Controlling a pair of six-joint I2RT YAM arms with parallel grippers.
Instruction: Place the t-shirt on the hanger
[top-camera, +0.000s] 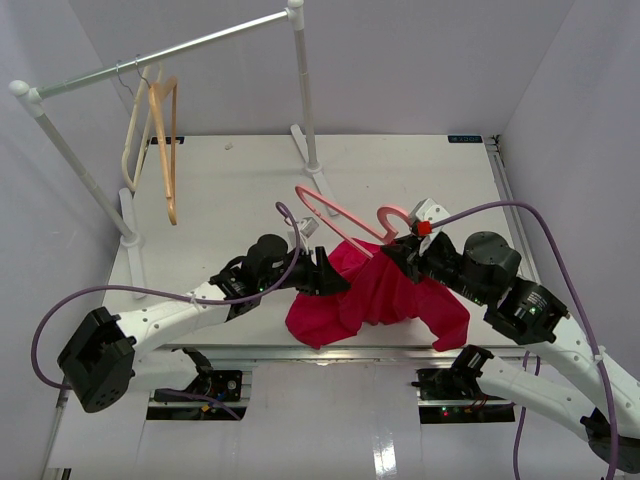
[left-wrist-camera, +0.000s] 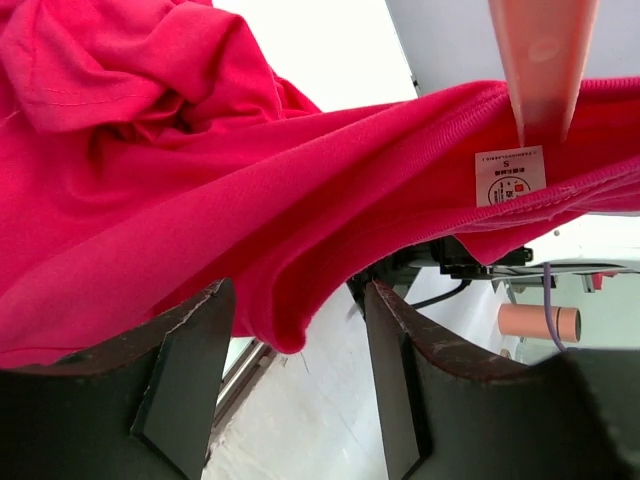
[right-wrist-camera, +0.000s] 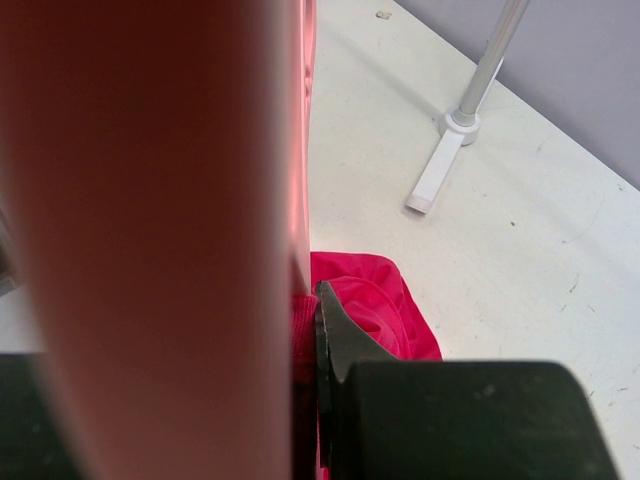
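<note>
So from the top, the right gripper (top-camera: 403, 247) clamps the hanger (top-camera: 340, 208), its long arm running up-left over the t-shirt (top-camera: 385, 295). Left wrist: the left gripper (left-wrist-camera: 295, 310) gapes, collar fold sagging between its fingers. Right wrist: hanger pinched, shirt just beyond.

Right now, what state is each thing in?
t-shirt: bunched up, partly on the hanger.
hanger: off the rail, one end in the t-shirt collar.
left tool: open, a t-shirt fold in its gap.
right tool: shut on the hanger.
tan hanger: hanging on the rail.
white hanger: hanging on the rail.
</note>
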